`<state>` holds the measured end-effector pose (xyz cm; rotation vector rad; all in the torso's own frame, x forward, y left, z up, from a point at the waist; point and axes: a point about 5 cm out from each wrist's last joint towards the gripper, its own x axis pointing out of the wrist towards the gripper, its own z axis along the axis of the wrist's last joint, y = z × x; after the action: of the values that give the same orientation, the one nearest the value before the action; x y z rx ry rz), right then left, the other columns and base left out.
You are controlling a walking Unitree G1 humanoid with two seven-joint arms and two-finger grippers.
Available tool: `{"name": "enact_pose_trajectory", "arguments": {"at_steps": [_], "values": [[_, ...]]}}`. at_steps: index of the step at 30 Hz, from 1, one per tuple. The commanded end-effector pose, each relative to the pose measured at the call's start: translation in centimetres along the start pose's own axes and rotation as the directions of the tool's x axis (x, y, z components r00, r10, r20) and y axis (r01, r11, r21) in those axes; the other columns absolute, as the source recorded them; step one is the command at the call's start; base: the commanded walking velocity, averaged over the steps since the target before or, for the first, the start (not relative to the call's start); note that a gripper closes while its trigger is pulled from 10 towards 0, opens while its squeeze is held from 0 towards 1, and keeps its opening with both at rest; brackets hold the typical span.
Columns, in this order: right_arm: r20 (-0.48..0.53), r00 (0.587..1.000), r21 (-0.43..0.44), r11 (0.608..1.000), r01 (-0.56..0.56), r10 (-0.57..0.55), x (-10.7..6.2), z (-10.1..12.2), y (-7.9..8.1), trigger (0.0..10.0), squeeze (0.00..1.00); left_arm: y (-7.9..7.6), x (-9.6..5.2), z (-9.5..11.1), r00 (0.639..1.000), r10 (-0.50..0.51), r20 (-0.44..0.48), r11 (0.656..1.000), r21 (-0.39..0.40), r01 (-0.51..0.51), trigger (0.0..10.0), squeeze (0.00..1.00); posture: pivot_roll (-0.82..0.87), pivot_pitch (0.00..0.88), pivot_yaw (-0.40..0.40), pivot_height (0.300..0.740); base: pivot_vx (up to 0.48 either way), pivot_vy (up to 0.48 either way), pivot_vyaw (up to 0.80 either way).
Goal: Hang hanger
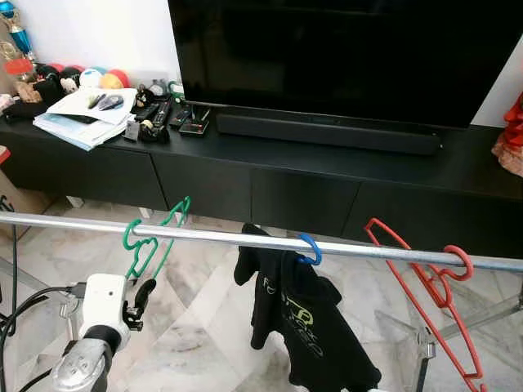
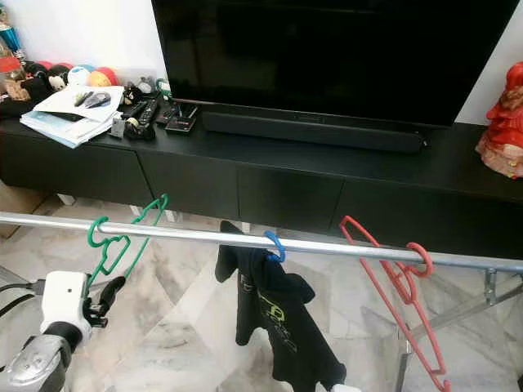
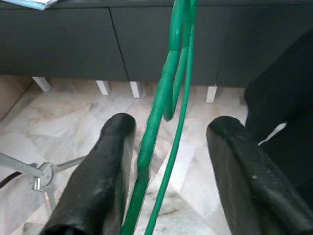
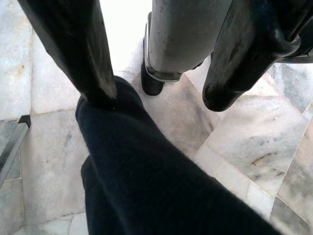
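Left arm raised at lower left, silver wrist and white housing angled upward, left gripper [image 3: 166, 171] with jaws spread wide apart; right gripper [image 4: 156, 93] pointing downward, jaws likewise parted.

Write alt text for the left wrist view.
The left gripper, fingers apart, straddles the thin frame of a green hanger that hangs between them. Beyond are a dark cabinet on white feet and a marble floor.

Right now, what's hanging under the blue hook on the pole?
A black shirt with green lettering hangs from the blue hook on the silver pole. The hanger's arms are covered by the cloth, so only its hook can be seen.
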<state>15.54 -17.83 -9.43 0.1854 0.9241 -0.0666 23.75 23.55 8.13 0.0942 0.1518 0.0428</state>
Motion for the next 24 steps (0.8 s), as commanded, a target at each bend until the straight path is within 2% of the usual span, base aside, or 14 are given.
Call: {"name": "enact_pose_trajectory", "arguments": {"at_steps": [1,9,10,15,20,21,22,23,24], "values": [[-0.014,1.000,-0.004,1.000,0.003,-0.003,-0.1,-0.4,-0.1,10.0,0.00,0.5,-0.8,-0.1,1.000,0.014,-0.004,1.000,-0.015,-0.014,10.0,0.99,0.04,0.107,-0.005,0.740,0.000,0.000,0.00],[-0.030,1.000,-0.005,1.000,0.000,-0.001,-0.2,-0.7,-0.1,10.0,0.00,1.1,-2.0,0.7,0.998,0.054,0.042,0.998,-0.038,-0.053,10.0,0.99,0.05,0.095,-0.001,0.740,0.000,0.000,0.00],[-0.036,0.999,-0.006,1.000,0.003,-0.003,-0.2,-0.8,-0.2,10.0,0.00,1.5,-2.5,1.4,0.993,0.082,0.083,0.995,-0.059,-0.077,10.0,1.00,0.05,0.090,0.000,0.740,0.000,0.000,0.00],[-0.045,0.999,-0.008,1.000,0.008,-0.008,-0.3,-0.9,-0.6,10.0,0.00,2.0,-3.6,2.5,0.984,0.111,0.137,0.991,-0.091,-0.099,10.0,0.99,0.05,0.085,0.002,0.740,0.000,0.000,0.00],[-0.047,0.999,-0.010,1.000,0.009,-0.009,-0.3,-0.9,-0.7,10.0,0.00,2.5,-4.5,2.3,0.983,0.124,0.134,0.989,-0.103,-0.110,10.0,0.95,0.06,0.082,0.004,0.740,0.000,0.000,0.00],[-0.049,0.999,-0.010,1.000,0.009,-0.009,-0.3,-0.9,-0.8,10.0,0.00,3.1,-5.1,1.8,0.981,0.153,0.119,0.984,-0.111,-0.140,10.0,0.93,0.06,0.082,0.004,0.740,0.000,0.000,0.00],[-0.051,0.999,-0.011,1.000,0.008,-0.009,-0.3,-0.9,-0.8,10.0,0.00,4.2,-5.7,0.4,0.976,0.211,0.061,0.973,-0.107,-0.203,10.0,0.91,0.07,0.077,0.002,0.740,0.000,0.000,0.00],[-0.053,0.999,-0.013,1.000,0.007,-0.008,-0.3,-1.0,-0.7,10.0,0.00,5.4,-6.3,-1.7,0.961,0.275,-0.016,0.957,-0.095,-0.275,10.0,0.22,0.07,0.074,0.002,0.740,0.000,0.000,0.00],[-0.053,0.999,-0.013,1.000,0.007,-0.008,-0.3,-1.0,-0.7,10.0,0.00,5.4,-6.3,-1.7,0.961,0.275,-0.016,0.957,-0.095,-0.275,10.0,0.22,0.07,0.074,0.002,0.740,0.000,0.000,0.00]]}}
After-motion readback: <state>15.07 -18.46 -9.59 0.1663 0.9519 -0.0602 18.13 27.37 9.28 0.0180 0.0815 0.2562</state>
